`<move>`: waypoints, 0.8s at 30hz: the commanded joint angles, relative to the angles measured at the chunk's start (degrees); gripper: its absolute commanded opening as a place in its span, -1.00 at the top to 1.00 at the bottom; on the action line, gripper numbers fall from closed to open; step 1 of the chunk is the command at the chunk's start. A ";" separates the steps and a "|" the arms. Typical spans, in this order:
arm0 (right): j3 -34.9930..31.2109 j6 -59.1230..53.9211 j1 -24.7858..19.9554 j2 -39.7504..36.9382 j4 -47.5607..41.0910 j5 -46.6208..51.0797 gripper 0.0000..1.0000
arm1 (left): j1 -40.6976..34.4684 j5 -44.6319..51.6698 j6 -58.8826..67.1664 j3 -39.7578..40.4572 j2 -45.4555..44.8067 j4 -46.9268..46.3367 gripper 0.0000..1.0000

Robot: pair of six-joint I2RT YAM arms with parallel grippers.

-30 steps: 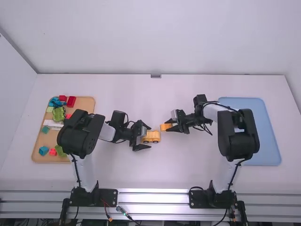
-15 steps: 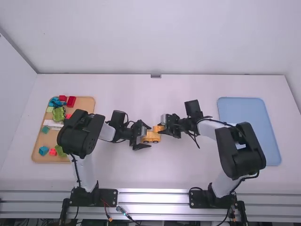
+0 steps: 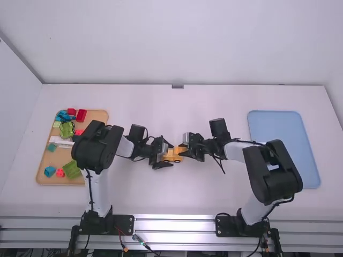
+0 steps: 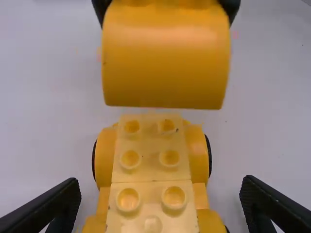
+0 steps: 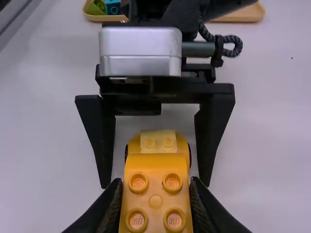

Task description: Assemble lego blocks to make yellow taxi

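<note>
Your right gripper (image 5: 156, 180) pinches the curved yellow block (image 4: 165, 58) at the right end of the wheeled base (image 4: 150, 155), mid-table, your left gripper (image 4: 160, 181) spread either side of that base. Expect light, stiff, slightly slick plastic; take the block by its sides and mind the base rolling. The white table (image 3: 177, 198) looks smooth, a plain wall (image 3: 177, 48) at its far edge.
</note>
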 commanded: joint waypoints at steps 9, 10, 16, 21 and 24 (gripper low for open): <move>-0.17 5.46 2.23 4.72 9.35 -1.18 1.00 | 0.07 1.22 0.61 -0.96 0.96 2.45 -0.29; -0.15 5.46 2.19 4.81 9.42 -1.18 1.00 | 0.07 1.20 0.63 -1.01 0.96 2.49 -0.28; -0.13 5.20 2.21 6.51 10.73 -2.43 1.00 | 0.42 1.14 0.48 -1.16 0.96 3.30 -0.07; -0.22 5.38 2.40 6.54 11.58 -2.86 1.00 | 0.31 1.29 0.61 -1.03 0.96 3.30 -0.03; -0.22 5.44 2.99 6.58 11.56 -2.25 1.00 | 0.33 1.22 0.61 -1.03 0.96 3.45 -0.03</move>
